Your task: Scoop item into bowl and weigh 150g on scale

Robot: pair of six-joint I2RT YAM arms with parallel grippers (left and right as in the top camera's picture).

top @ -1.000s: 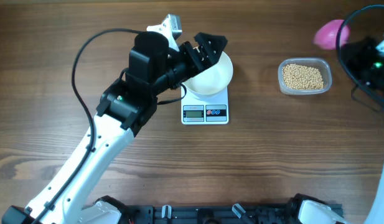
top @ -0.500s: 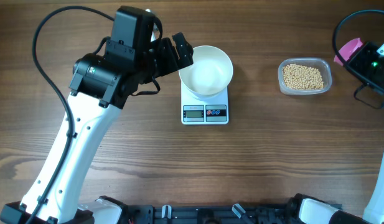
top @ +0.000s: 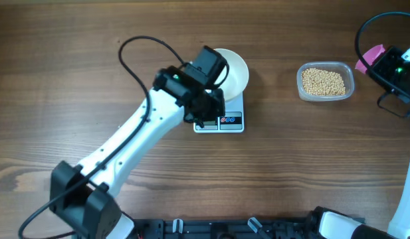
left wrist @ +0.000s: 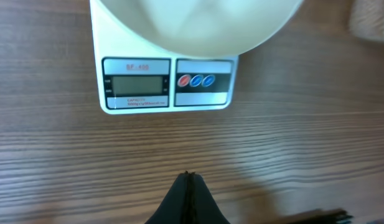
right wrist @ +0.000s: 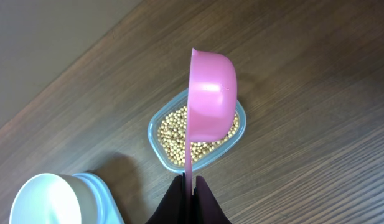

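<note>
Pink scoop (right wrist: 211, 93), handle pinched by the right gripper (right wrist: 190, 183), stands on edge near the beans (right wrist: 172, 134); left gripper (left wrist: 188, 180), pressed together, points at the scale (left wrist: 140, 84), display side.

bowl (top: 236, 72): 1 | scale (left wrist: 170, 83): 1 | clear tub (top: 351, 82): 1 | pink scoop (right wrist: 210, 99): 1 | beans (top: 324, 81): many, uncounted
</note>
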